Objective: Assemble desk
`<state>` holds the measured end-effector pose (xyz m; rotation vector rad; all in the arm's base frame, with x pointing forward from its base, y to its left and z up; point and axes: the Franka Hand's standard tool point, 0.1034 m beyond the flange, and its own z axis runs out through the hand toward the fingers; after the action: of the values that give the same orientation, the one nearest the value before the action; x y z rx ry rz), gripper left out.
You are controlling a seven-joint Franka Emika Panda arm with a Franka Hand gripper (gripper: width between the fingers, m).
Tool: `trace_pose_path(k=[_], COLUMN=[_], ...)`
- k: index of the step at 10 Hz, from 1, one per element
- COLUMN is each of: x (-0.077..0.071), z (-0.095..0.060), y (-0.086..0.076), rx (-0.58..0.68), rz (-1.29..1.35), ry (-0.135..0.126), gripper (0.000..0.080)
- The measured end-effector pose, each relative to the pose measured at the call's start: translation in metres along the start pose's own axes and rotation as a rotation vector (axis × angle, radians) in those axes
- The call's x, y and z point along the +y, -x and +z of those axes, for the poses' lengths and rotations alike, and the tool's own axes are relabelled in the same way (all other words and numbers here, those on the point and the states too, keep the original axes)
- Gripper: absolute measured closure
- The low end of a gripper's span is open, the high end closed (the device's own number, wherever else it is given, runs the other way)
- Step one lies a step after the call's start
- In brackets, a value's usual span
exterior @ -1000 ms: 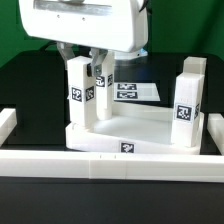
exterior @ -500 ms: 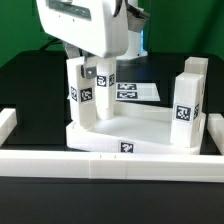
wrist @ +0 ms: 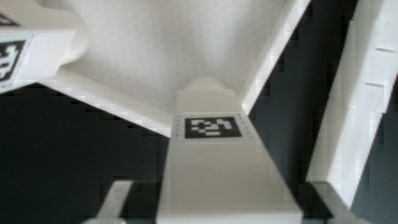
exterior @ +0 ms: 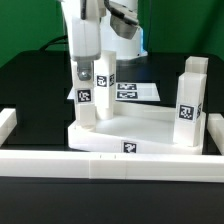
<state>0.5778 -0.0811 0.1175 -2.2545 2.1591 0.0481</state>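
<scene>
The white square tabletop (exterior: 150,128) lies with its sockets up and shows in the wrist view (wrist: 169,50) too. Four white tagged legs stand upright in it: one at the exterior view's left front (exterior: 86,100), one just behind it (exterior: 105,76), two at the right (exterior: 190,98). My gripper (exterior: 86,60) hangs over the left front leg and straddles its upper part. In the wrist view the leg (wrist: 214,128) runs between my fingers (wrist: 118,205), with a dark finger pad against each side. My gripper (wrist: 217,206) is closed on it.
The marker board (exterior: 138,92) lies flat behind the tabletop. A long white border rail (exterior: 110,165) runs along the front, with raised ends at the exterior view's left (exterior: 6,125) and right (exterior: 214,132). The table is black.
My gripper has turned about its vertical axis, from showing its broad face to showing its narrow side. The left front leg has turned with it, and the tabletop has shifted slightly to the exterior view's right.
</scene>
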Motion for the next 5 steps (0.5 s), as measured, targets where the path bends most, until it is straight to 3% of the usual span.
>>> trace_pose_path(k=[2, 4, 5], x=[-0.0004, 0.0000, 0.0011], z=[0.0003, 0.0008, 0.0008], y=[0.0015, 0.0015, 0.0028], rx=[-0.001, 0.000, 0.000], rz=[0.064, 0.043, -0.050], ry=[0.000, 0.003, 0.021], gripper=[0.0511, 0.0262, 0.0185])
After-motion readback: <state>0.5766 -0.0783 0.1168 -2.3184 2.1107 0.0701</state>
